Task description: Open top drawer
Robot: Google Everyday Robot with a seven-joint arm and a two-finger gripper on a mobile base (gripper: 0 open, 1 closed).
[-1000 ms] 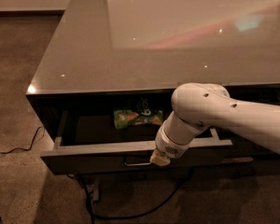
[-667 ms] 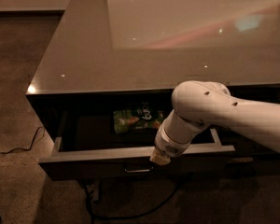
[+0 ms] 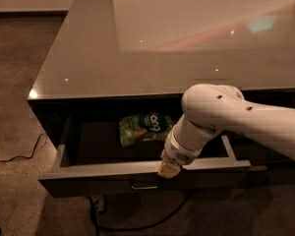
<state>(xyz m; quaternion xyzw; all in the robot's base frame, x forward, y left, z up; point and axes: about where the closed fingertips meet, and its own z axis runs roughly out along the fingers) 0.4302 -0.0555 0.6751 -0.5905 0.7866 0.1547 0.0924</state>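
The top drawer stands pulled well out from under the glossy grey counter. Its grey rim and dark inside show, and its small silver bar handle sits at the centre of the dark front. A green snack bag lies inside near the back. My white arm reaches in from the right. My gripper is at the drawer's front rim, just above and right of the handle.
Brown carpet lies to the left and in front. A black cable runs over the floor at the left, and another cable loops under the drawer. Dark cabinet fronts continue to the right.
The drawer has slid further out toward the camera, showing more of its inside and the whole snack bag. My gripper stayed almost where it was.
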